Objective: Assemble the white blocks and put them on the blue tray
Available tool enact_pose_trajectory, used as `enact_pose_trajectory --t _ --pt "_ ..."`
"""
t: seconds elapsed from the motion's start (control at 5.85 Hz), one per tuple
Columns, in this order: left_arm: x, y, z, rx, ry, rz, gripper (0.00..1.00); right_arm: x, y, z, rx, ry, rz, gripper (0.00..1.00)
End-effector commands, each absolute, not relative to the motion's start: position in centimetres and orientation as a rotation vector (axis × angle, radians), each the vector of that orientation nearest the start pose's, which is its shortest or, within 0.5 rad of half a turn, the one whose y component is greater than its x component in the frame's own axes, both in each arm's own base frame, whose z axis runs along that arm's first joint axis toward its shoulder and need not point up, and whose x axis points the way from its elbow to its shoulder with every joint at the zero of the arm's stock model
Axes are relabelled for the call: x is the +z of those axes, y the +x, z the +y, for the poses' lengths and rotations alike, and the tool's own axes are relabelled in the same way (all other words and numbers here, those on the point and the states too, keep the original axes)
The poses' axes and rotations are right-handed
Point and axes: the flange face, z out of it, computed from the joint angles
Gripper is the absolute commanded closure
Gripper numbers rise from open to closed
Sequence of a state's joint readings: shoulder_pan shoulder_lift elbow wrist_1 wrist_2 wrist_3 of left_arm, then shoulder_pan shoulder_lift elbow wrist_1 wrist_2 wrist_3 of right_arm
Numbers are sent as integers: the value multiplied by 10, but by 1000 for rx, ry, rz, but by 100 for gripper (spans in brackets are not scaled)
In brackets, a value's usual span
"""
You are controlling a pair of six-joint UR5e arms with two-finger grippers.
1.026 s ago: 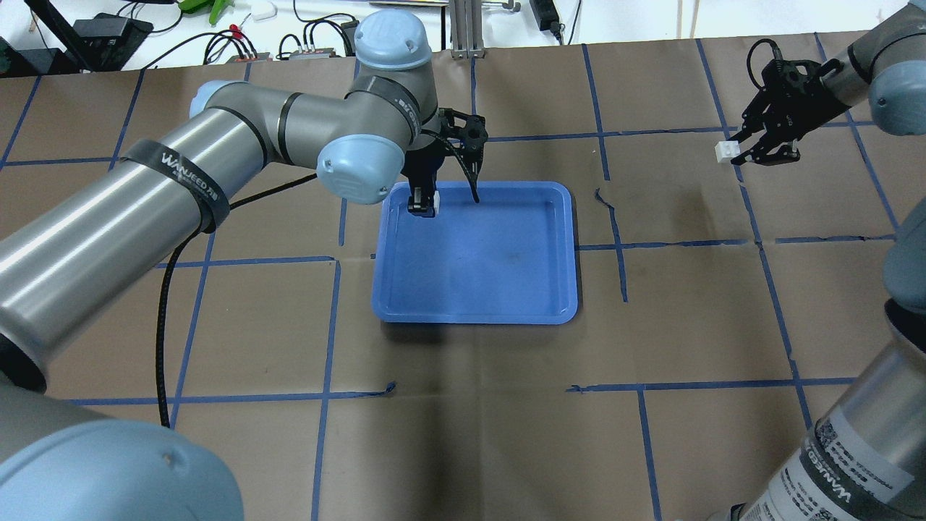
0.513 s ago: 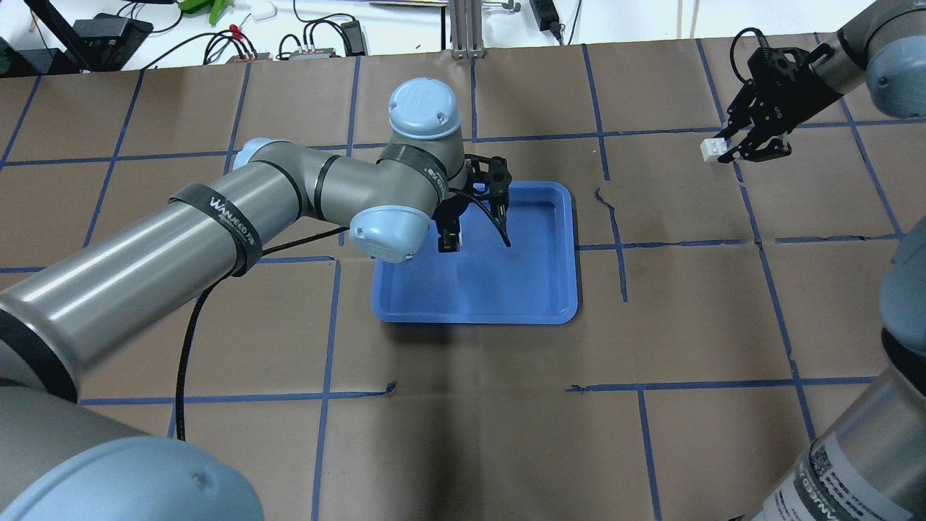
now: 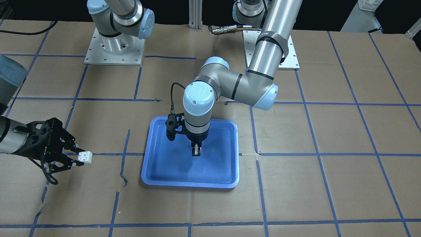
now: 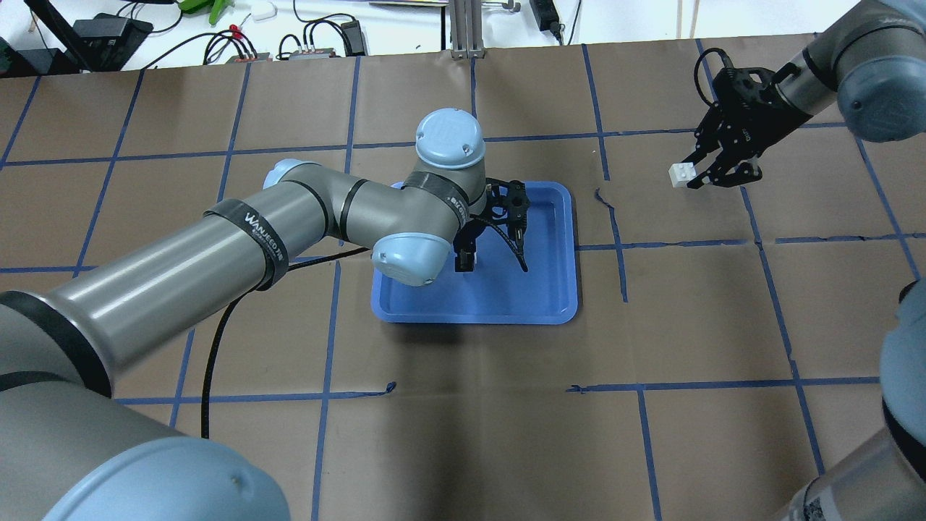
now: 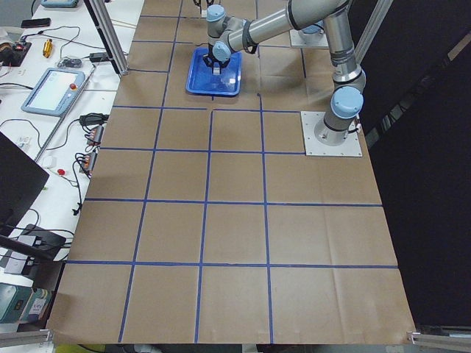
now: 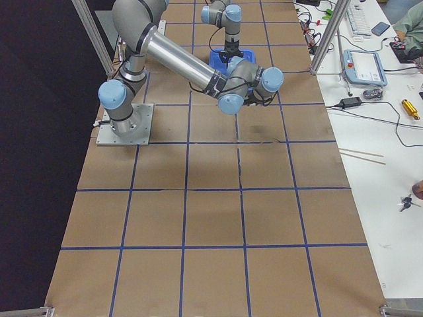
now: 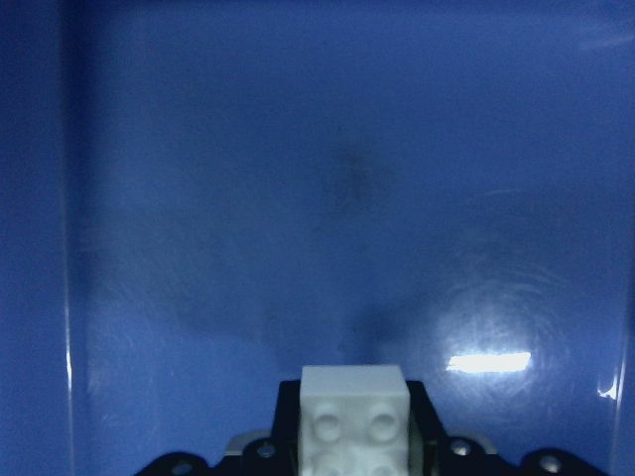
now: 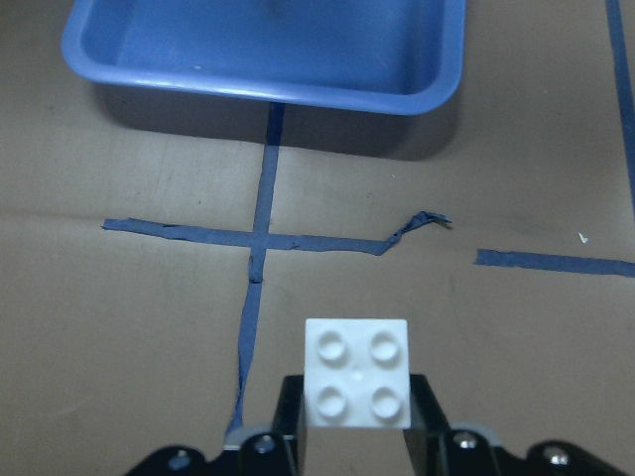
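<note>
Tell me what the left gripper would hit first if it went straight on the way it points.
The floor of the tray. The left gripper points down over it, and its wrist view shows only bare blue floor ahead. The block it holds would likely touch first.

Left end effector (image 3: 196, 150), vertical above blue tray (image 4: 550, 293), clamps white block (image 7: 354, 415); right end effector (image 4: 692, 176), well aside, clamps second white block (image 4: 678, 174).

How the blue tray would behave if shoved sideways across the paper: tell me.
The blue tray looks like shallow moulded plastic, so it is probably light and fairly stiff. It lies flat and low on the smooth brown paper, so it would likely slide rather than tip. Pushed near a corner, it may swivel.
</note>
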State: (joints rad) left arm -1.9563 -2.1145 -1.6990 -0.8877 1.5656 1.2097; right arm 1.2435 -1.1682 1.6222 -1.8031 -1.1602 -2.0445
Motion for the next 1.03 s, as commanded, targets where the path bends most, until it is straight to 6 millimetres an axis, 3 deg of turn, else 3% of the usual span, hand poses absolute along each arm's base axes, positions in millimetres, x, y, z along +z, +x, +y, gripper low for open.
enact_pose_trajectory --t 0.0,0.17,0.34,0.51,0.68,0.85 --pt "165 -359 -528 -22 -2231 -2194 93 275 13 -611 -385 -2000 1891 81" --pt "167 -361 -531 -12 -2233 -2196 21 275 22 -610 -380 -2007 1881 81" --pt "173 -360 -536 0 -2238 -2200 1 275 44 -611 -375 -2037 1853 81" --pt "193 -354 -539 33 -2231 -2220 1 273 60 -609 -364 -2000 1899 81" --pt "225 -333 -545 27 -2180 -2257 1 252 83 -595 -384 -2021 1915 81" --pt "273 -307 -545 -3 -2120 -2296 1 240 101 -582 -443 -2002 2013 81"
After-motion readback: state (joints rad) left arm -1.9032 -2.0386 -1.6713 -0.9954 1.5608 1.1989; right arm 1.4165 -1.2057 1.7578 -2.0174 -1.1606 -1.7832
